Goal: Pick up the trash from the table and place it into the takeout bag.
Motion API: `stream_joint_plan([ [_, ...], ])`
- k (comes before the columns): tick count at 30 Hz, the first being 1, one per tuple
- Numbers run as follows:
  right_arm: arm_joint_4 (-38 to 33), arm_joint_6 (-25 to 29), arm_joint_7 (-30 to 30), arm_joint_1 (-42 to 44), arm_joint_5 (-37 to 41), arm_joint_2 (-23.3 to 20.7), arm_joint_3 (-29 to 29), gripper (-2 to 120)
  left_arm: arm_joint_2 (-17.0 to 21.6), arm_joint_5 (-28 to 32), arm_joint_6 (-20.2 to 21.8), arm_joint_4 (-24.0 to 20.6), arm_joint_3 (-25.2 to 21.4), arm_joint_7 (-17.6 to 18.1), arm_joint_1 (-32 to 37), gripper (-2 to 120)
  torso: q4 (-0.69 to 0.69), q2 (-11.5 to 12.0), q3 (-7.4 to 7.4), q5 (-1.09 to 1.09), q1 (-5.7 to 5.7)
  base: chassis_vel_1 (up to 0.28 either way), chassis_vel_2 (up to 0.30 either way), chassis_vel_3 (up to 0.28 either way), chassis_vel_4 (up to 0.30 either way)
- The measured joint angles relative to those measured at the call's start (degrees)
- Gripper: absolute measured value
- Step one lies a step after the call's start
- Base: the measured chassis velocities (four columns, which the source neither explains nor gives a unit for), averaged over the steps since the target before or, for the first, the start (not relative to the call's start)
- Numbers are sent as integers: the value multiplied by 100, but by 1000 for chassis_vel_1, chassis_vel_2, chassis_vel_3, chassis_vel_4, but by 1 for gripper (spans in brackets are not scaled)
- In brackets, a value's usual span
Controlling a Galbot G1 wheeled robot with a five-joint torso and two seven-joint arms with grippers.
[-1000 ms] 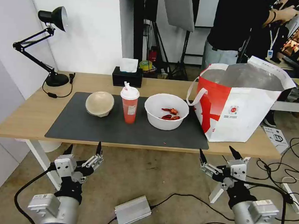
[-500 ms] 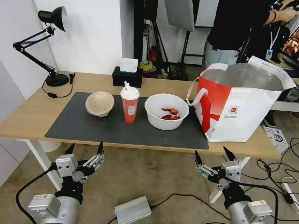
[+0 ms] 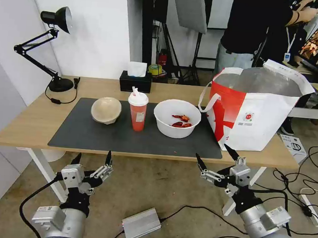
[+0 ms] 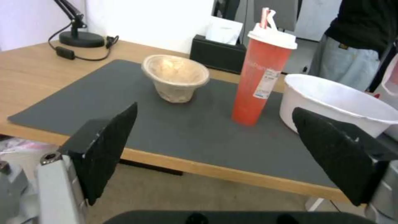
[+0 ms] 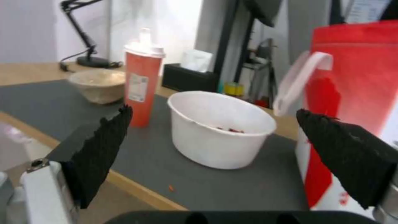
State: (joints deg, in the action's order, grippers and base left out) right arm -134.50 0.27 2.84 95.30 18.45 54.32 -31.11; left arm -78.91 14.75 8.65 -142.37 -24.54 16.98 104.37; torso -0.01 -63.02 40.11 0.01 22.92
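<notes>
Both end effectors, left [image 3: 92,159] and right [image 3: 216,154], are spread level in front of the counter [image 3: 28,120] edge; bowls [image 3: 177,118], cup [image 3: 137,111] stand on the mat, bag [image 3: 255,111] beside

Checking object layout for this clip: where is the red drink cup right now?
In the head view the red drink cup stands upright on the dark grey mat, mid-table, between the beige paper bowl on its left and the white bowl on its right.

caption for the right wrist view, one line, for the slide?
Open right gripper above table height at the front edge, facing the white bowl, red drink cup and takeout bag.
</notes>
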Motion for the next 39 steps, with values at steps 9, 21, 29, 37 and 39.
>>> stream_joint_plan([
  [9, 294, 159, 340, -607, 383, -836, 101, 100, -143, -3, -9, 7, -22, -39, 60, 100, 0, 0, 0, 0, 0, 0, 0, 0, 0],
  [21, 729, 348, 826, -1572, 712, -1287, 563, 100, -222, -14, -40, 51, -53, -67, 63, 100, 1, 0, 0, -1, 0, 0, 0, 0, 0],
  [29, 1199, 415, 1273, -2416, 1039, -1561, 1084, 100, -304, -21, -66, 69, -58, -101, 87, 100, 1, 0, 0, -1, 0, 0, 0, 0, 0],
  [37, 1727, 449, 1741, -3532, 1306, -1796, 1744, 100, -368, -37, -163, 103, -63, -127, 99, 100, 2, 0, 1, -1, 1, 0, 0, 0, 0],
  [39, 1790, 459, 1812, -3670, 1332, -1830, 1815, 100, -385, -50, -170, 104, -63, -129, 105, 100, 1, 0, 0, 0, 0, 0, 0, 0, 0],
])
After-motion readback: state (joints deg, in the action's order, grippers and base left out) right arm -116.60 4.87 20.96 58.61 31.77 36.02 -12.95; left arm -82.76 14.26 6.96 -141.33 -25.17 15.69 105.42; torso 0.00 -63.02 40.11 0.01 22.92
